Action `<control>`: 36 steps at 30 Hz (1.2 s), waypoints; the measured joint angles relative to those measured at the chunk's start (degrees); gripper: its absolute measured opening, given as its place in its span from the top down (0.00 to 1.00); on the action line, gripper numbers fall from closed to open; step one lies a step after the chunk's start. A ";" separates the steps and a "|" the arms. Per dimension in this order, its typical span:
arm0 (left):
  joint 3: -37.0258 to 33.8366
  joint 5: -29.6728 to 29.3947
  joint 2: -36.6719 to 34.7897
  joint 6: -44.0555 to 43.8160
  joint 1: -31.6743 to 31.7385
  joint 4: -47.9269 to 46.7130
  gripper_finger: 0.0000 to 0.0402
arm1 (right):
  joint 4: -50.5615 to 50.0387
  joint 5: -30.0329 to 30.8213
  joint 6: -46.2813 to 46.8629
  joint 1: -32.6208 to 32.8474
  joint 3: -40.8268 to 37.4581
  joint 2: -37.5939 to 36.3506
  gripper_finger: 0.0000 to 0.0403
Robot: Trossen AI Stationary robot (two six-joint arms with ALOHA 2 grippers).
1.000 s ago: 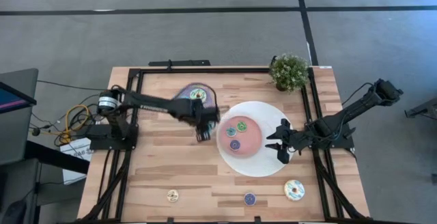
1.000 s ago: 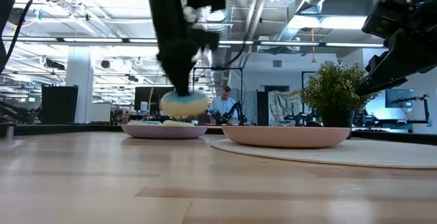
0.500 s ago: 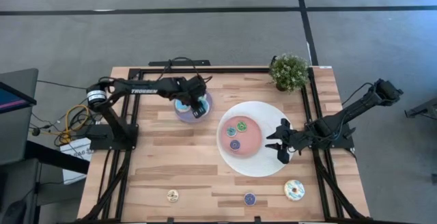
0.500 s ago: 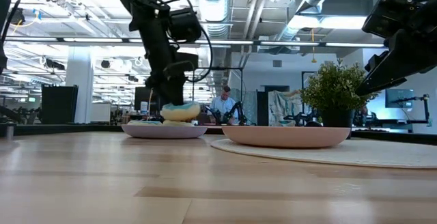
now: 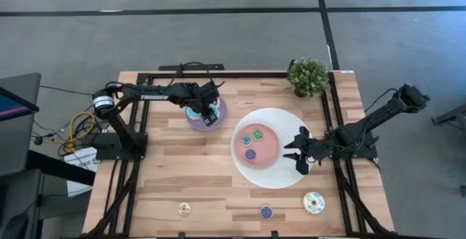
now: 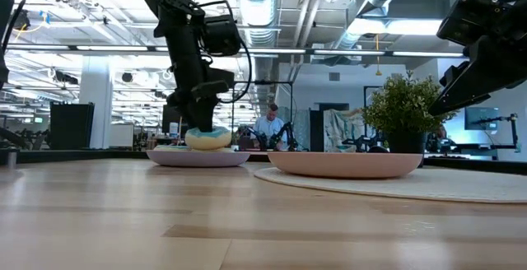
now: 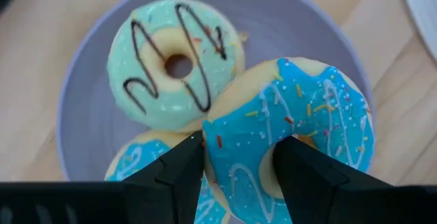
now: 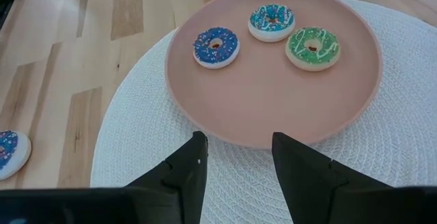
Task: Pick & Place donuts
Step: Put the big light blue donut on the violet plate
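Observation:
My left gripper hangs over the lilac plate, shut on a blue sprinkled donut. That donut lies tilted on a mint donut with dark squiggles and on another blue donut, both on the lilac plate. In the low view the blue sprinkled donut sits on top of the pile. My right gripper waits open over the right side of the white mat. Three mini donuts lie on the pink plate. My left gripper holds the blue sprinkled donut by one side of its ring. One finger stands in the hole and the other outside the rim. The fingers come from above, pointing down. The donut rests tilted on the two donuts under it.
A tan mini donut, a purple mini donut and a larger pale donut lie along the table's near edge. A potted plant stands at the far right. Bare wood lies left of and in front of the plates.
My left gripper has carried the blue sprinkled donut from just left of the white mat toward the far edge, to over the lilac plate. It has then come down, and the donut now lies on the donuts there. My right arm has kept still.

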 joint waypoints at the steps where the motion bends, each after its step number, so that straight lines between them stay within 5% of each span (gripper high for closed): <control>1: 0.00 -0.68 0.00 -0.31 -0.20 -0.32 0.59 | 0.00 0.00 0.14 0.00 0.00 0.00 0.62; 14: -0.47 -5.27 0.00 -1.76 -2.26 1.62 0.59 | 0.02 -0.01 -0.08 0.00 0.00 0.00 0.62; 36: -3.96 -4.01 0.11 -6.85 -3.63 6.48 0.59 | 0.02 -0.07 -0.08 0.00 0.00 0.00 0.62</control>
